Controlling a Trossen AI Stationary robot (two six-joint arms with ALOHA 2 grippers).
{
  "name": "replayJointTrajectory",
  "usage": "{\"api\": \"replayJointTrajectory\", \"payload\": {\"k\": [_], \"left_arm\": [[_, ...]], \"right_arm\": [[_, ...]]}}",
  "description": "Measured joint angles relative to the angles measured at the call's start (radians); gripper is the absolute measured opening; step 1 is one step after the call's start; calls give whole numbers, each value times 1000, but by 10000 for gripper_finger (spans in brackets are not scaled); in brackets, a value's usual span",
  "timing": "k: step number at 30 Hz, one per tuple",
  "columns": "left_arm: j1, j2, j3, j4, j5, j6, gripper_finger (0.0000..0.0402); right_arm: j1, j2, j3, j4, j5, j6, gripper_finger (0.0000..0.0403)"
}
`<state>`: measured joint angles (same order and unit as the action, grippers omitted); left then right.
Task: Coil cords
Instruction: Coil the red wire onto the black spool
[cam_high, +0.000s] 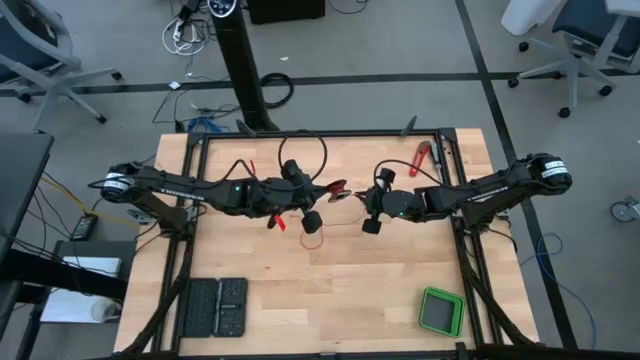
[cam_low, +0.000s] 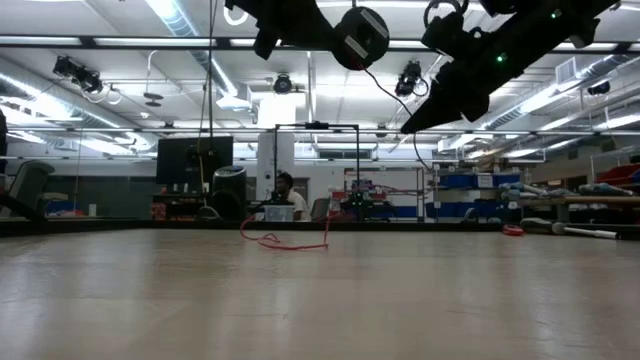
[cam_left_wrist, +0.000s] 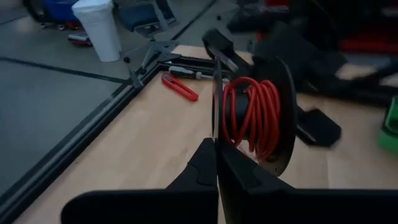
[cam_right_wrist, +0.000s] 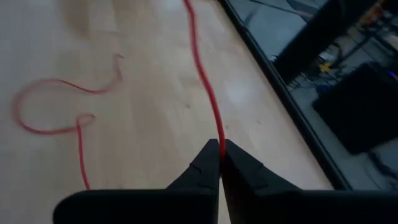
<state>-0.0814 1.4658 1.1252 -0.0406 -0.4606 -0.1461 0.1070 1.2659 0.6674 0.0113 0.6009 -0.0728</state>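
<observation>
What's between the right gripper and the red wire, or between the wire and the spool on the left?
Nothing visible. The right gripper is shut on the red wire itself. The left gripper is shut on the rim of the spool, partly wound already. The slack lies loose on the bare table.

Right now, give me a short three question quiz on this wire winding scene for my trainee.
1. True or false: the right gripper is shut on the red wire.
2. What does the left gripper hold? A) the green box B) a dark spool wound with red wire C) the red-handled tool
3. Fill in: loose wire still lies in loops on the ____ table.

Key: 1 true. 2 B, the spool. 3 wooden.
</observation>
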Motion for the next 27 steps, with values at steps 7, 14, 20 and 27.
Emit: {"api": "replayJointTrajectory", "payload": {"k": [7, 14, 20, 27], "left_arm": [[1, 0, 0, -141, 12, 108, 1], [3, 0, 0, -187, 1, 136, 1], [3, 0, 0, -173, 1, 115, 1], [3, 0, 0, -159, 0, 112, 1]], "right_arm": [[0, -79, 0, -37, 58, 13, 4], [24, -163, 0, 11, 57, 28, 3], [64, -158, 0, 198, 29, 18, 2], [74, -139, 0, 358, -19, -8, 3]]}}
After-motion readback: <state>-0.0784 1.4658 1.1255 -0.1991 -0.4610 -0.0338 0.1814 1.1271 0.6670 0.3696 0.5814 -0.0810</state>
